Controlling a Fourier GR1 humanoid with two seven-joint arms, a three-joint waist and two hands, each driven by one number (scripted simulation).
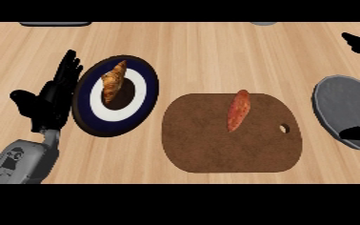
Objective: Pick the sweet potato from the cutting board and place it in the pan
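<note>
The sweet potato (238, 110) lies near-upright on the cutting board (211, 148) at frame centre, the pan (330, 106) at right, well right of the open, empty left robot hand (51, 97).

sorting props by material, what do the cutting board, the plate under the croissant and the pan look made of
The cutting board looks like dark brown wood, matt, with faint grain and a hanging hole near its right end. The plate looks like glazed ceramic: smooth navy rim, white ring, dark centre. The pan, cut off at the right edge, looks like grey metal with a dull, even finish, though a coating can't be ruled out.
</note>
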